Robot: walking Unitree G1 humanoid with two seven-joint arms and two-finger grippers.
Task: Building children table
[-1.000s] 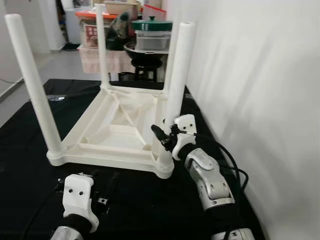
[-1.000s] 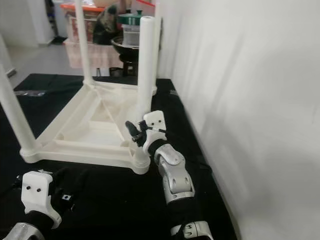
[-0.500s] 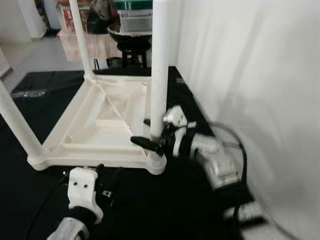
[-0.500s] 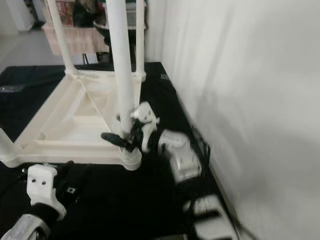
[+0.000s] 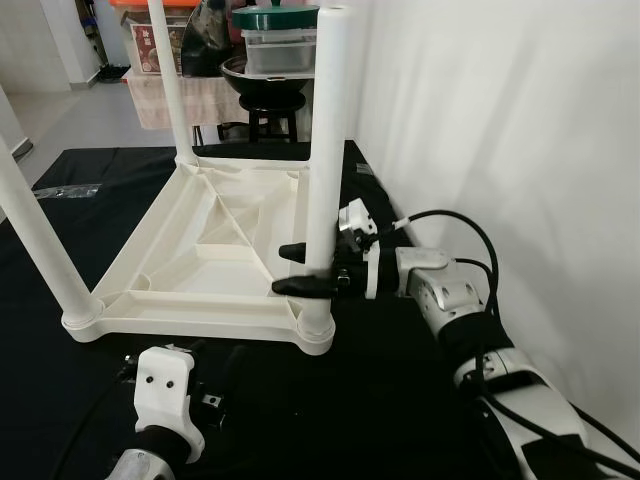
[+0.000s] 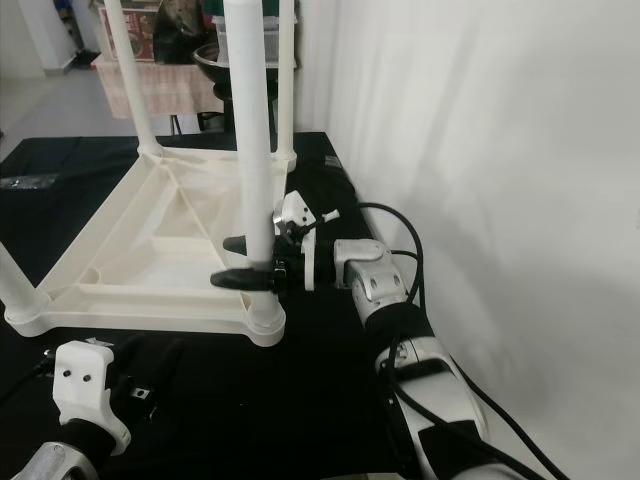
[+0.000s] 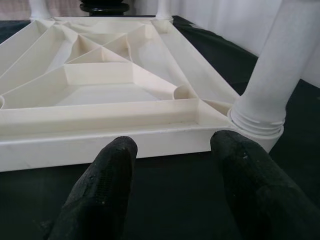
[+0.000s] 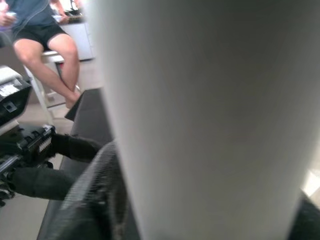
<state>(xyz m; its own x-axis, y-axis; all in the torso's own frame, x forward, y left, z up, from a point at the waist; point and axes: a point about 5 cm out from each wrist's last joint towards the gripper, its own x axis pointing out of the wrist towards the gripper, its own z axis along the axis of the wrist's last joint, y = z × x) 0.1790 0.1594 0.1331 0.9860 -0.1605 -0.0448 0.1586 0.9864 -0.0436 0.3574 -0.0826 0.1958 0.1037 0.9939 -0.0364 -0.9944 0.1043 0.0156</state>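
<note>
Gripping the near-right leg [image 5: 320,180] low down, my right gripper [image 5: 300,268] has its two fingers clasped around it, probably to twist it tight into its corner socket. On the black mat [image 5: 380,400] lies the upturned white table [image 5: 220,250]; my left gripper [image 7: 170,185] rests spread, empty, just before its near edge.

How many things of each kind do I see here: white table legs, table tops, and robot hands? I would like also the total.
White table legs: 4 (near left leg, far left leg, near right leg, far right leg)
White table top, lying upside down: 1
Robot hands: 2 (left hand, right hand)
Total: 7
</note>
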